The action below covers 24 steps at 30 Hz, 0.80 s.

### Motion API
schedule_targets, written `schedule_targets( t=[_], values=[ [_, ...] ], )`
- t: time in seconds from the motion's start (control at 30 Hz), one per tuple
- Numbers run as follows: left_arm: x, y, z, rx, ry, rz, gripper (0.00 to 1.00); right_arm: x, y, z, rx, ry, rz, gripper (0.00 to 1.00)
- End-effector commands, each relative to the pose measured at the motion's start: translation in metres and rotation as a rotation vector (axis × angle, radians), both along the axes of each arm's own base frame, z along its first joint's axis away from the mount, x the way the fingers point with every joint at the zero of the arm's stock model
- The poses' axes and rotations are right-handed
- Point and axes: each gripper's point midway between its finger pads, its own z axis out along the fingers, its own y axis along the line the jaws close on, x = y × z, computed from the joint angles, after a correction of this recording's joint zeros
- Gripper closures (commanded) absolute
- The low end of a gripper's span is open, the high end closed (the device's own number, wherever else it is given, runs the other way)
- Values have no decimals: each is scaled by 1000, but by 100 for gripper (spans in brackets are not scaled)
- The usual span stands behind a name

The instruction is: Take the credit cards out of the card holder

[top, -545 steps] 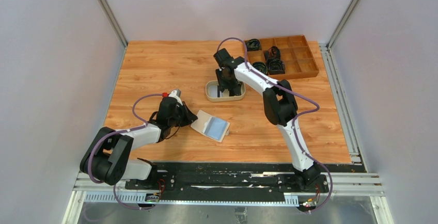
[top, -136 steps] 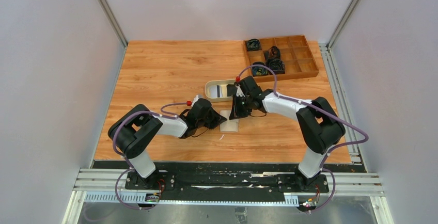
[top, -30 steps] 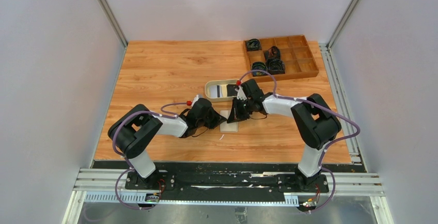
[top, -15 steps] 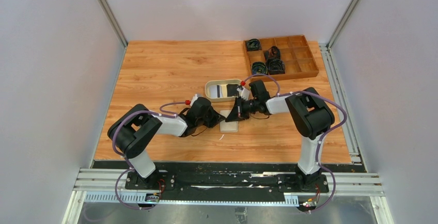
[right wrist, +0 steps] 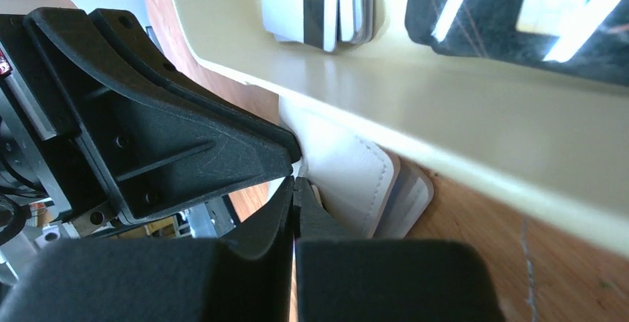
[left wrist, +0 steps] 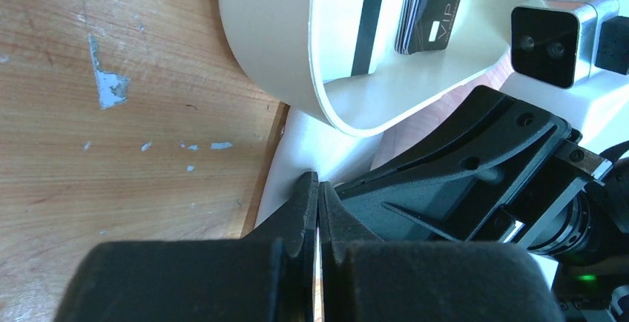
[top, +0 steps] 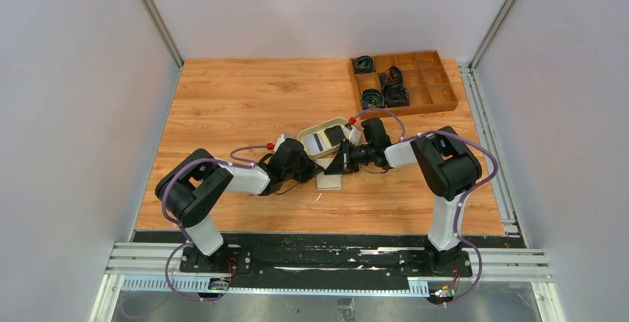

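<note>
The cream card holder (top: pixel 331 182) lies folded on the table between both grippers. It also shows in the right wrist view (right wrist: pixel 348 170) and in the left wrist view (left wrist: pixel 297 148). My left gripper (top: pixel 310 171) (left wrist: pixel 317 181) is closed on the holder's left edge. My right gripper (top: pixel 336 165) (right wrist: pixel 294 183) is shut, with its tips at the holder's corner, and nothing shows between the jaws. The removed credit cards lie in the oval beige tray (top: pixel 305 139): a striped light one (top: pixel 317 142) (left wrist: pixel 373 10) and black ones (top: pixel 334 136) (left wrist: pixel 434 3).
The tray is skewed and lies just behind the holder and both gripper tips (right wrist: pixel 445 114). A brown wooden compartment box (top: pixel 438 98) with black cable coils stands at the far right. White walls and aluminium rails bound the table.
In the last second the oval tray has turned and shifted slightly toward the near side. My right wrist has swung lower and to the right. The left arm has barely moved.
</note>
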Motion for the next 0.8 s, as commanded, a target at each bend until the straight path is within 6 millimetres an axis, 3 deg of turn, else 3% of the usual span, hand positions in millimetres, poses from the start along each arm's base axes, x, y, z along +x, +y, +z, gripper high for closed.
schedule_targets(
  t=[0.0, 0.37, 0.67, 0.77],
  values=[
    [-25, 34, -56, 195, 143, 0, 100, -12, -71, -89, -409, 69, -159, 100],
    [-24, 33, -53, 190, 133, -4, 100, 10, -52, -27, -423, -99, -111, 98],
    [-21, 29, -48, 190, 116, -26, 100, 21, -47, 53, -384, -248, -124, 66],
    [-20, 29, -46, 191, 109, -30, 100, 24, -53, 69, -408, -299, -135, 55]
  ],
)
